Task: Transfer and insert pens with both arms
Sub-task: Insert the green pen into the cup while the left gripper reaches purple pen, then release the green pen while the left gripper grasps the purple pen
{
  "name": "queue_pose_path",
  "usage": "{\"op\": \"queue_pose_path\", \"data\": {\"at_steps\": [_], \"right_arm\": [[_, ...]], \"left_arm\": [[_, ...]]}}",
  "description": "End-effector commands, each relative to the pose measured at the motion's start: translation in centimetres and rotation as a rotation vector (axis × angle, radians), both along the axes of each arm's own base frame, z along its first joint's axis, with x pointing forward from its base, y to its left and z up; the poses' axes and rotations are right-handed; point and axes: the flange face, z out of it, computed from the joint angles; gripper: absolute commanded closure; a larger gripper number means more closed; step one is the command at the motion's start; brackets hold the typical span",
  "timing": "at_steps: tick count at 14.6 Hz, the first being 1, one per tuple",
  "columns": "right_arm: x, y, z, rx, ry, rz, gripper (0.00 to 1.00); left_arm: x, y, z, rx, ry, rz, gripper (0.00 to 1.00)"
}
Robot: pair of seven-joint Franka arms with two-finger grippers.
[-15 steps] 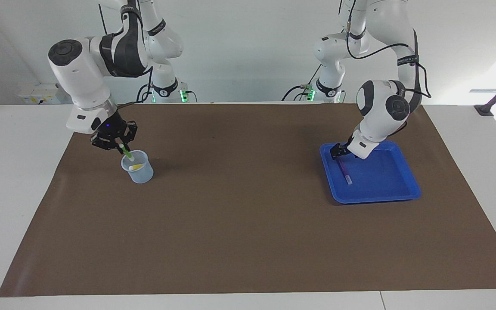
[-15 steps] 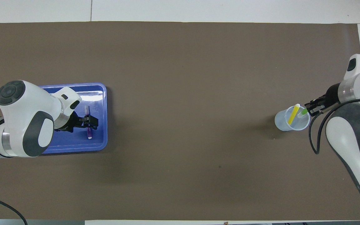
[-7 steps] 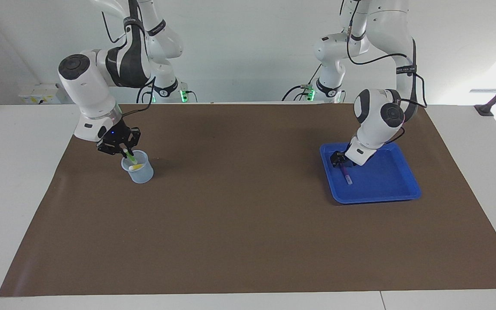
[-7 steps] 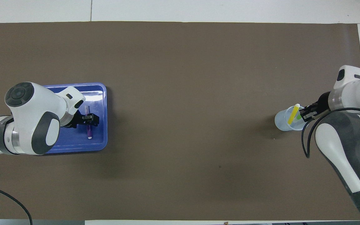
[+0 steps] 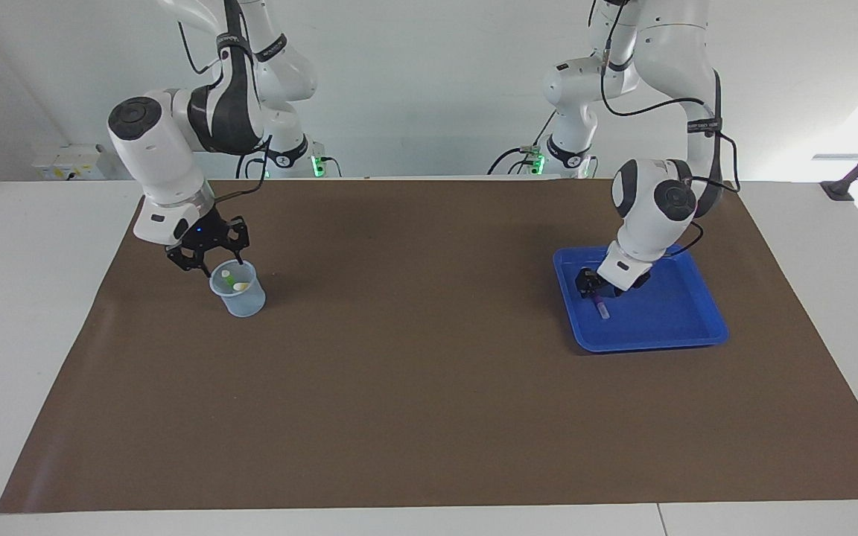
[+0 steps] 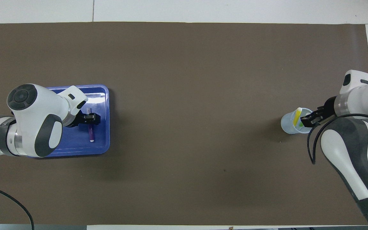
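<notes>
A clear plastic cup (image 5: pixel 240 299) stands on the brown mat toward the right arm's end. The yellow pen (image 6: pixel 297 116) and the green pen (image 5: pixel 228 278) stand in it, leaning. My right gripper (image 5: pixel 206 260) hangs open just above the cup's rim, holding nothing; it also shows in the overhead view (image 6: pixel 308 120). The purple pen (image 5: pixel 602 310) lies in the blue tray (image 5: pixel 671 327) toward the left arm's end. My left gripper (image 5: pixel 593 287) is down in the tray over the pen's upper end, seen in the overhead view (image 6: pixel 90 118) across the purple pen (image 6: pixel 90 134).
The blue tray (image 6: pixel 75 144) holds only the purple pen. The cup (image 6: pixel 287 126) is the only other object on the wide brown mat (image 5: pixel 414 357). White table shows around the mat's edges.
My right gripper let go of the green pen, which dropped into the cup, and the fingers spread. My left gripper came down onto the purple pen.
</notes>
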Motion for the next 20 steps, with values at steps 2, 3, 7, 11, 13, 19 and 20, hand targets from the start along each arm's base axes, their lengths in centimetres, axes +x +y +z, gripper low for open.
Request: {"op": "queue_pose_path", "data": {"at_steps": [2, 3, 7, 11, 13, 19, 20], "right_arm": [[0.9, 0.8, 4.6, -0.002, -0.05, 0.021, 0.0], [1.2, 2.3, 6.0, 0.022, -0.067, 0.013, 0.0], [1.6, 7.8, 8.8, 0.156, -0.087, -0.109, 0.0], [1.5, 11.8, 9.8, 0.397, -0.049, -0.301, 0.0], [1.4, 13.5, 10.3, 0.477, -0.017, -0.433, 0.0], [1.3, 17.0, 11.3, 0.697, 0.091, -0.769, 0.0], [1.3, 17.6, 11.4, 0.738, 0.114, -0.83, 0.0]], "left_arm": [[0.7, 0.2, -0.4, 0.01, -0.02, 0.005, 0.32], [0.6, 0.2, -0.5, 0.011, -0.018, 0.008, 0.4], [0.7, 0.5, -0.5, 0.011, -0.017, 0.014, 0.86], [1.0, 1.0, -0.3, 0.011, -0.011, 0.022, 1.0], [1.3, 1.8, 0.0, 0.013, 0.0, 0.036, 1.0], [2.7, 1.8, 3.6, -0.006, 0.139, 0.101, 1.0], [3.1, 2.1, 5.2, -0.015, 0.163, 0.115, 1.0]]}}
